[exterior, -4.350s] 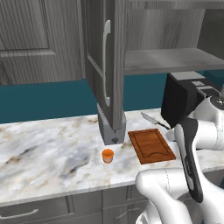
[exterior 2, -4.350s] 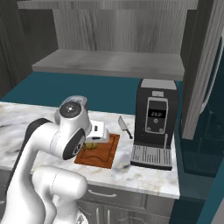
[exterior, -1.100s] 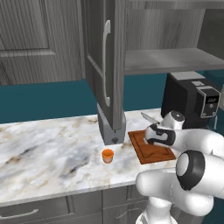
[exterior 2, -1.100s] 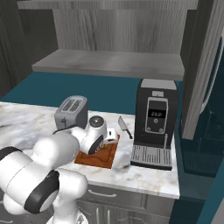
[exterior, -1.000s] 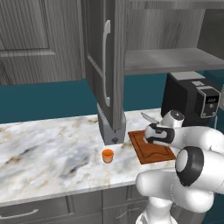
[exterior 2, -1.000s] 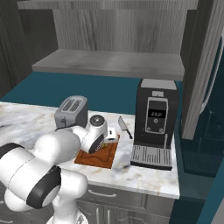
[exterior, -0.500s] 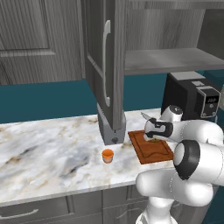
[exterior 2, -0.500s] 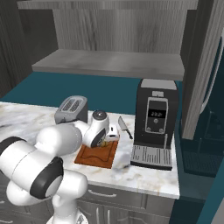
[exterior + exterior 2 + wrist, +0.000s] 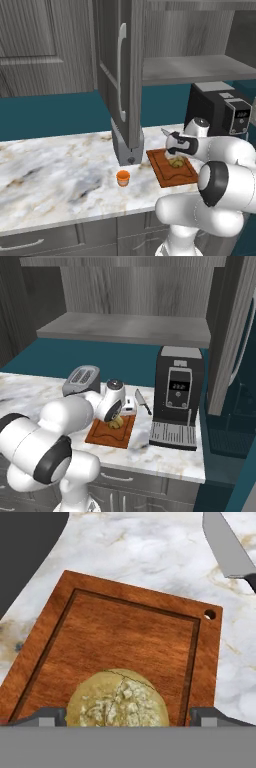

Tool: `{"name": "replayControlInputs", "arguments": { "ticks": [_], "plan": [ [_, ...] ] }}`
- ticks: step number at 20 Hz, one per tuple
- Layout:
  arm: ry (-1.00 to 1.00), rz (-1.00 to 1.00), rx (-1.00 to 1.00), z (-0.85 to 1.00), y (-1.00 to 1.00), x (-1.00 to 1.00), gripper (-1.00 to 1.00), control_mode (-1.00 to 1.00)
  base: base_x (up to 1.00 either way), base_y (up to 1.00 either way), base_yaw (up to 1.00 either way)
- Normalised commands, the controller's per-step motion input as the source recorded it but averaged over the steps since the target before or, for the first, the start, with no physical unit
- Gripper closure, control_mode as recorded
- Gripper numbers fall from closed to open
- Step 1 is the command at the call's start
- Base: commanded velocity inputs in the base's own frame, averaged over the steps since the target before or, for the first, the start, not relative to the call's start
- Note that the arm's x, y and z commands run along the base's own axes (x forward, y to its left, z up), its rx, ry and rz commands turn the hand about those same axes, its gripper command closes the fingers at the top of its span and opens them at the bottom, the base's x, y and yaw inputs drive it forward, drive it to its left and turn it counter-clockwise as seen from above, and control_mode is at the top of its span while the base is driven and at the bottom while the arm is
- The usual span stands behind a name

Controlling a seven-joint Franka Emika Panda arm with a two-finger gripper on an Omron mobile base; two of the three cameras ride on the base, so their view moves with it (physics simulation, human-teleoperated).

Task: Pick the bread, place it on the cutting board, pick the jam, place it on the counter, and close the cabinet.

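The bread point(image 9: 117, 704), a round golden-brown bun, lies on the reddish-brown cutting board point(image 9: 125, 637) near the middle. My gripper point(image 9: 128, 717) hangs just above it, open, with a fingertip on each side and a gap to the bun on both. From the base views the bread point(image 9: 176, 162) rests on the cutting board point(image 9: 170, 174) under my hand, and is seen again as the bread point(image 9: 116, 424) on the cutting board point(image 9: 106, 437). The orange jam point(image 9: 123, 178) stands on the marbled counter point(image 9: 55, 170), left of the board. The cabinet point(image 9: 122, 75) has its door swung open.
A knife point(image 9: 225, 547) lies on the counter just past the board's far end. A black coffee machine point(image 9: 177, 396) stands right of the board and a toaster point(image 9: 81, 378) behind it. The cabinet's grey shelf point(image 9: 125, 328) hangs overhead.
The jaws have spread apart and let go of the bread, which now lies free on the board. The hand has shifted slightly toward the board's back.
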Motion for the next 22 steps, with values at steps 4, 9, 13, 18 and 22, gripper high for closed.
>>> {"name": "replayControlInputs", "arguments": {
  "ticks": [4, 9, 13, 18, 22],
  "plan": [
    [-0.01, 0.01, 0.00, 0.28, 0.00, -0.11, -1.00, -1.00, 0.00, 0.00, 0.00],
    [-0.01, 0.00, 0.00, 0.35, 0.00, -0.10, -1.00, -1.00, 0.00, 0.00, 0.00],
    [-0.05, 0.00, 0.00, 0.39, 0.00, -0.06, -1.00, -1.00, 0.00, 0.00, 0.00],
    [-0.10, 0.00, 0.00, 0.28, 0.00, -0.07, -1.00, -1.00, 0.00, 0.00, 0.00],
    [-0.16, 0.00, 0.00, 0.32, 0.00, -0.07, -1.00, -1.00, 0.00, 0.00, 0.00]
  ]
}}
